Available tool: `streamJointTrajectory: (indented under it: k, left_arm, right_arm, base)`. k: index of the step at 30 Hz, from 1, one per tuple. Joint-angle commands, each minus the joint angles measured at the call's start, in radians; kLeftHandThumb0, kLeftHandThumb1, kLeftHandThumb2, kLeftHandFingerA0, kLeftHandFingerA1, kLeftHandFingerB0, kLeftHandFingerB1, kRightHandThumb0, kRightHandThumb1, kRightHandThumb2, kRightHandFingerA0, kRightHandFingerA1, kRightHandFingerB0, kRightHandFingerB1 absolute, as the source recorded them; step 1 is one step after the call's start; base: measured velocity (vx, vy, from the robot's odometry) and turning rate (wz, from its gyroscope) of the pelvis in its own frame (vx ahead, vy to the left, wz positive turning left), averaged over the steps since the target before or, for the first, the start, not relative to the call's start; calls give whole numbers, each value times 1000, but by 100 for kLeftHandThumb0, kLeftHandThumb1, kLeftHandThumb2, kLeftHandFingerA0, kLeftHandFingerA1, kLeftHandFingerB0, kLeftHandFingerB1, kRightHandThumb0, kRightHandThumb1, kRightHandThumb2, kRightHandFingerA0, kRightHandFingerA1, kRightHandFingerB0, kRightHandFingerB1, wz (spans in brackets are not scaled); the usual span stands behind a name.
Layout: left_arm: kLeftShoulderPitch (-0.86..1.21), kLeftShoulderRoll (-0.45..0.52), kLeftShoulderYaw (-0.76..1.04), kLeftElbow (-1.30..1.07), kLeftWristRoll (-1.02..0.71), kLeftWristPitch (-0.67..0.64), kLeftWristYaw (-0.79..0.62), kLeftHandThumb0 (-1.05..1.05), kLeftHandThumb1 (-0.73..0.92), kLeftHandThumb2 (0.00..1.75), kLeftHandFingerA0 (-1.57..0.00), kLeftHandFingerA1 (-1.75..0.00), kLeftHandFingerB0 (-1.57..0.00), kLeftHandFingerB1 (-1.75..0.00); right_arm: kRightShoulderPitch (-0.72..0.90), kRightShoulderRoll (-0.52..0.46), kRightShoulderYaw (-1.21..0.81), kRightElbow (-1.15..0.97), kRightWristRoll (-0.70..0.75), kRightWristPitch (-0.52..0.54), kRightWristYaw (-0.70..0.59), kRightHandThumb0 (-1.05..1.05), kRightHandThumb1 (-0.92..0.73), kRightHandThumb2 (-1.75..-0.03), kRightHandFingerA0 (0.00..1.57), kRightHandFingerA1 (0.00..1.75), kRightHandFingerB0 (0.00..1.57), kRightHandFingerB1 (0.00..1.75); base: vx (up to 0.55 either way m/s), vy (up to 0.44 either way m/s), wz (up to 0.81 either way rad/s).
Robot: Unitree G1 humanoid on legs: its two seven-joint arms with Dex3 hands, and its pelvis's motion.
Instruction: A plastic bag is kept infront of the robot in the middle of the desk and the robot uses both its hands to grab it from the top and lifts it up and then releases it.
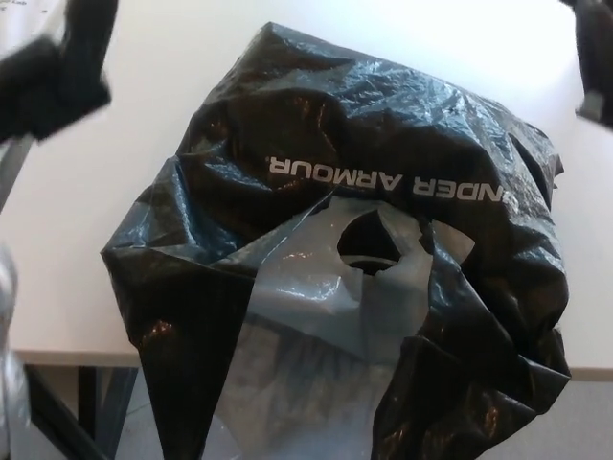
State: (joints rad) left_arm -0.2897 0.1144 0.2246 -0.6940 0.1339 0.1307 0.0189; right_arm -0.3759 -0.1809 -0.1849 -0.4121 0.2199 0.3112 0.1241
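While neither hand is touching it, bag [335, 278] is sitting on desk [144, 192], spilling over its near edge. Left hand [53, 72] is blurring above the bag's left, fingers unreadable. Right hand [596, 57] is showing only a sliver upper right, fingers unreadable; not yet positioned for a top grab. Bag: black, glossy, crumpled, white lettering, grey handle cut-out.

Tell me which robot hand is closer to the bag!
The right hand, the dark blurry one at the top right. The left hand is farther away at the top left.
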Motion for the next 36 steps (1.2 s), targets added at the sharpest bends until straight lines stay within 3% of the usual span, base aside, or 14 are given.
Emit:
streamJointTrajectory:
  k: [1,3,7,9,10,12,14,15,16,18,20,25,26,36]
  left_arm:
    - [802,-109,205,-133,-352,-369,-261,-69,66,103,0,-32,-5,-37]
    - [916,-147,219,-88,-409,-470,-299,-64,88,66,-6,-28,-12,-27]
    - [1166,-227,240,154,-537,-720,-470,-62,69,101,-3,-37,-5,-38]
    - [1218,-238,236,218,-560,-752,-513,-64,90,70,-13,-26,-12,-23]
    - [1247,-257,235,276,-562,-782,-525,-32,62,114,0,-50,0,-48]
    - [1292,-297,232,385,-563,-839,-539,-30,65,116,-1,-50,0,-47]
    - [1319,-328,245,461,-571,-844,-549,-57,87,67,-17,-30,-18,-27]
    - [1336,-334,257,519,-578,-847,-573,-33,60,113,0,-50,0,-48]
    - [1352,-339,271,556,-598,-847,-608,-32,61,114,-1,-50,0,-47]
    - [1372,-351,293,591,-641,-848,-662,-31,64,115,-1,-50,0,-47]
    - [1374,-356,317,607,-659,-853,-667,-60,89,67,-18,-32,-18,-27]
    - [1330,-338,330,629,-649,-838,-628,-61,87,66,-22,-33,-20,-27]
    - [1316,-332,329,635,-634,-840,-608,-61,87,66,-24,-34,-20,-27]
    - [1270,-290,316,648,-600,-841,-582,-62,72,95,-24,-45,-16,-41]
  right_arm:
    - [690,-16,-48,-194,-171,-610,150,-89,-79,-109,0,12,0,6]
    - [798,4,-45,-176,-187,-692,143,-89,-80,-110,0,16,0,6]
    - [990,27,-8,3,-223,-926,130,-87,-79,-107,0,9,0,8]
    - [1020,22,9,51,-233,-971,125,-76,-72,-95,0,7,0,0]
    - [1028,12,23,104,-267,-1023,103,-86,-78,-104,0,12,0,4]
    - [1039,-11,35,199,-329,-1112,65,-80,-73,-102,0,19,0,16]
    - [1050,-19,57,278,-364,-1175,36,-76,-70,-102,0,23,0,23]
    - [1075,-29,71,320,-397,-1192,11,-65,-86,-71,3,16,4,18]
    - [1110,-47,71,349,-448,-1206,-28,-65,-83,-77,1,16,1,12]
    - [1161,-70,67,387,-507,-1224,-74,-78,-70,-102,0,25,0,19]
    - [1183,-98,94,414,-605,-1184,-179,-81,-72,-105,0,29,0,21]
    - [1080,-109,147,435,-571,-1080,-164,-66,-85,-80,0,17,0,11]
    - [1049,-109,157,436,-559,-1039,-157,-79,-78,-112,0,23,0,20]
    - [1011,-123,175,411,-477,-943,-83,-80,-79,-108,0,21,0,16]
  base:
    - [0,0,0]
    - [0,0,0]
    - [0,0,0]
    - [0,0,0]
    - [0,0,0]
    - [0,0,0]
    - [0,0,0]
    - [0,0,0]
    - [0,0,0]
    - [0,0,0]
    - [0,0,0]
    - [0,0,0]
    - [0,0,0]
    - [0,0,0]
